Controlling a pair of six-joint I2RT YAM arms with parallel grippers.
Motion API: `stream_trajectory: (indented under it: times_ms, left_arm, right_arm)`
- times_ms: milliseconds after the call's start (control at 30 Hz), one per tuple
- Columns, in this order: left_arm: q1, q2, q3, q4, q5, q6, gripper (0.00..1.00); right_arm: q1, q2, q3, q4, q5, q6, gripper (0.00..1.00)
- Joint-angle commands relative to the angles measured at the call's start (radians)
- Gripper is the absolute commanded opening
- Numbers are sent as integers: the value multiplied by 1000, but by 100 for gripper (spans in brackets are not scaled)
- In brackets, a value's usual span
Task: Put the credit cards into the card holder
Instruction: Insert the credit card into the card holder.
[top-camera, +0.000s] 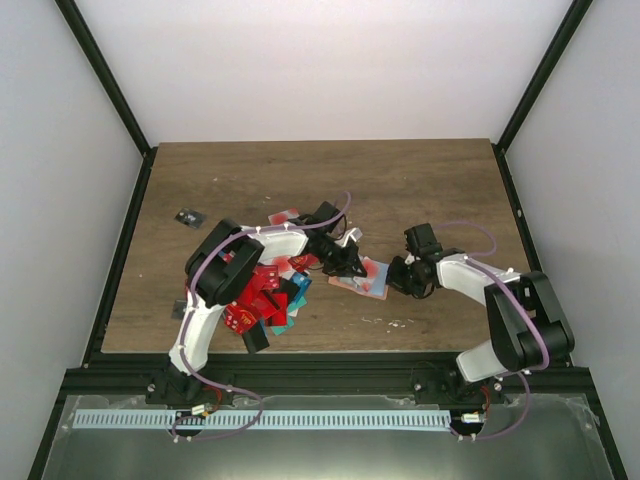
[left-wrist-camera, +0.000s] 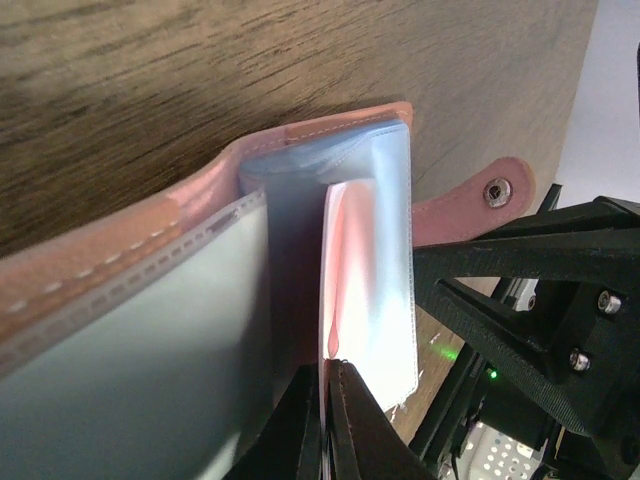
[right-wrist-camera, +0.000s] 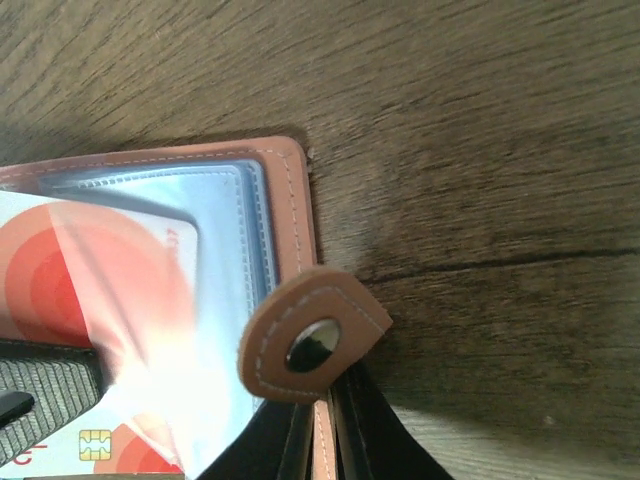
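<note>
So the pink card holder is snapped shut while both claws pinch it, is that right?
No, the card holder lies open, its snap tab unfastened, as the right wrist view shows. Only the right gripper pinches it; the left gripper holds a card.

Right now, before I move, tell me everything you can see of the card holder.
The card holder lies open on the wooden table between the arms: salmon-pink, leather-look cover with pale stitching, clear plastic sleeves inside, a rounded snap tab with a metal stud. A white card with red circles shows through one sleeve. The left gripper has its jaws shut on that card; the right gripper pinches the cover below the tab.
</note>
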Motion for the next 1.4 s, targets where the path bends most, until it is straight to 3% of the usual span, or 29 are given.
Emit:
stream_trajectory:
  times_ms: [0,567,1367]
  left_arm:
    - [-6,49,2,-8,-24,3,4]
    - [29,35,-63,104,-54,-162,4]
    - [59,-95,-149,87,-58,-186,4]
  right_arm:
    - [-1,67,0,22,-16,-20,8]
    - [0,69,-32,26,-73,-15,5]
    - [-1,91,-27,55,-101,-63,6]
